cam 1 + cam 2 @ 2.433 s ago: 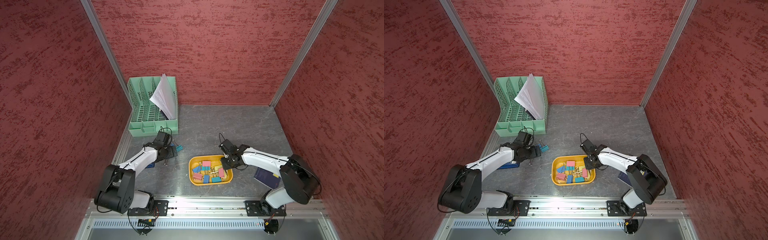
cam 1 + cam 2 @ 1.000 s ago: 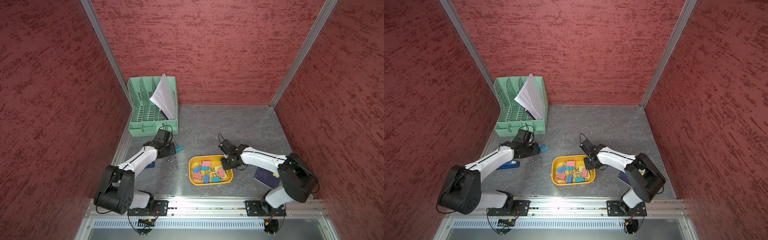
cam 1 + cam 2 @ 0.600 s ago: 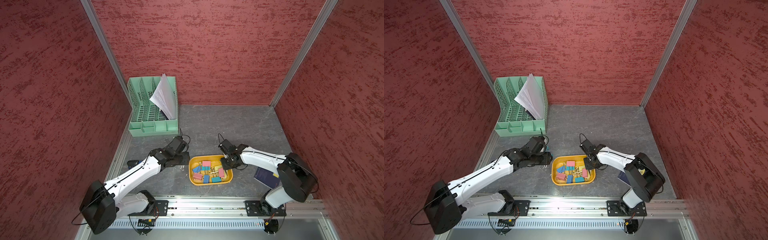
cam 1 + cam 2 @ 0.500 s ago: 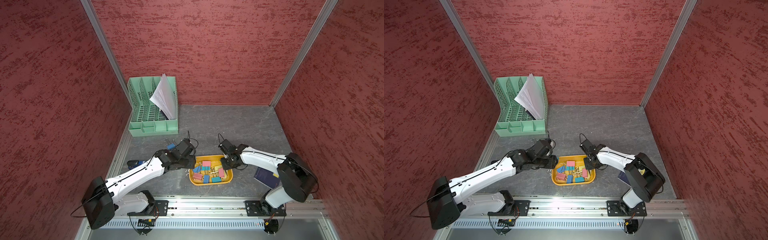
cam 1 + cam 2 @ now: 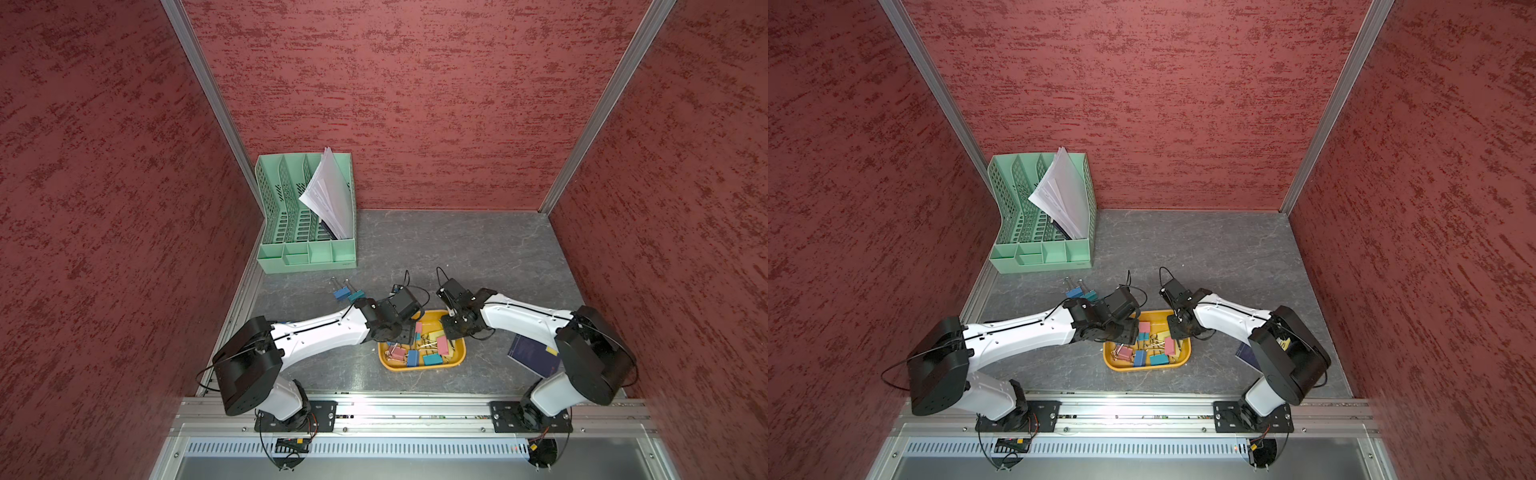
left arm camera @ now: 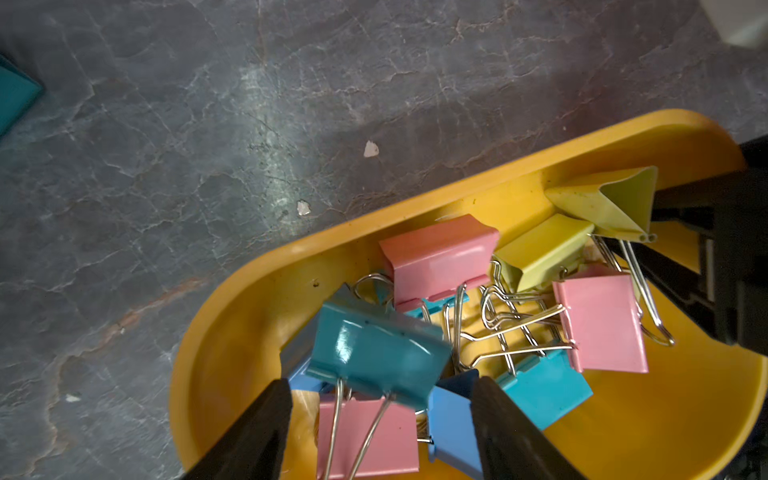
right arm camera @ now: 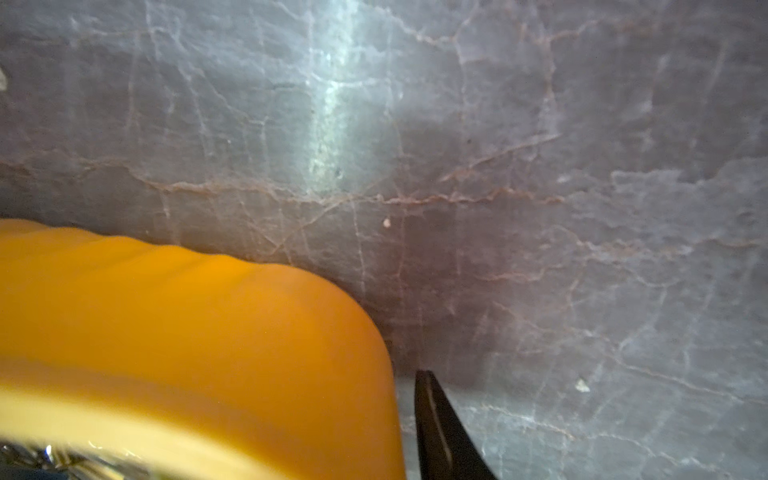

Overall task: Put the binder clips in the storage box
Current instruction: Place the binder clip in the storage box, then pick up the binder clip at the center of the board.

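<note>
The yellow-orange storage box (image 5: 419, 368) (image 5: 1144, 366) lies near the front of the grey floor and holds several binder clips in pink, blue, teal and yellow. My left gripper (image 5: 406, 337) (image 6: 380, 384) hangs open over its left end. A blurred teal clip (image 6: 376, 357) is loose between the spread fingers, above a pink clip (image 6: 365, 440). My right gripper (image 5: 451, 332) (image 5: 1177, 332) is part open at the box's far right corner, one finger (image 7: 436, 424) outside the wall (image 7: 187, 324). Two clips, blue (image 5: 340, 294) and teal (image 5: 356, 296), stand on the floor behind my left arm.
A mint-green file organizer (image 5: 307, 216) with white papers stands at the back left against the wall. A dark blue booklet (image 5: 534, 355) lies under my right arm. Red walls close in both sides and the back.
My left arm swung from beside the organizer to above the box carrying the teal clip, then its jaws opened and the clip came free. The right arm stayed put.
</note>
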You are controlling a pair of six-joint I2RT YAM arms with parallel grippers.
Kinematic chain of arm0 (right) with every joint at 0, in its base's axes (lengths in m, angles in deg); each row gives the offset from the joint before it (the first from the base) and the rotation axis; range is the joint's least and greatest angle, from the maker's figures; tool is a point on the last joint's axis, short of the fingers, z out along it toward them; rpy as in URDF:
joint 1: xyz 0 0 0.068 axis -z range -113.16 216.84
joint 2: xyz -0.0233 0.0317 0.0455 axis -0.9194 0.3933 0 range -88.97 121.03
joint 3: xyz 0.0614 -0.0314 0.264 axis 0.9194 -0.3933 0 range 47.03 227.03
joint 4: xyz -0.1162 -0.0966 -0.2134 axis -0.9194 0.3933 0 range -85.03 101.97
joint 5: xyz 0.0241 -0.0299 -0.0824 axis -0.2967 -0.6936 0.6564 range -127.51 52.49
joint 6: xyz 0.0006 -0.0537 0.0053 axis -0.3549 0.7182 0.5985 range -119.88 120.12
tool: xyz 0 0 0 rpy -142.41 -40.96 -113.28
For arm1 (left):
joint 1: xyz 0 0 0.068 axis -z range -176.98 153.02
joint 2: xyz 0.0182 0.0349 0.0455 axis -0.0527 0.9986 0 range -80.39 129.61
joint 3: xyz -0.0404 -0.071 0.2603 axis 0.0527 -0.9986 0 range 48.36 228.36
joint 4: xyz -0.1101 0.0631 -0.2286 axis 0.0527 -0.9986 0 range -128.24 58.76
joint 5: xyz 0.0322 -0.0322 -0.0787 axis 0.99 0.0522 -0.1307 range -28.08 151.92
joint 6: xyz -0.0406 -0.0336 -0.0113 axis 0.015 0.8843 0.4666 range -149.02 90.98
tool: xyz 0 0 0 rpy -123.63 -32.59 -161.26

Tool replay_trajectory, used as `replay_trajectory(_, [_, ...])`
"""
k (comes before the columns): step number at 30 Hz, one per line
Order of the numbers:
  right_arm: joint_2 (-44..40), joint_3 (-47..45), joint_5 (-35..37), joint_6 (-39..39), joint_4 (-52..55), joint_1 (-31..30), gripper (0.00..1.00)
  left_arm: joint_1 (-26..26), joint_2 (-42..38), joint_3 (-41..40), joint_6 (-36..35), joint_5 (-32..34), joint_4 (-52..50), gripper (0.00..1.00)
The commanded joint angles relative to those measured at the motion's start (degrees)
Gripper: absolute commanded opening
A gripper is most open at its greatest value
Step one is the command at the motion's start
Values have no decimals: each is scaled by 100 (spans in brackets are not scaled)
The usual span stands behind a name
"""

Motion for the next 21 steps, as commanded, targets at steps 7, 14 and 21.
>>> replay_trajectory(7, [-118,-19,-4,9,-48,44,33,-17,-1137,59,327,857,-345,100])
replay_trajectory(14, [-25,-8,-33,11,-113,43,33,-920,-2028,-183,71,1018,-433,79])
replay_trajectory(21, [12,42,-75,20,-105,42,32,-2322,-1085,-391,-622,189,678,28])
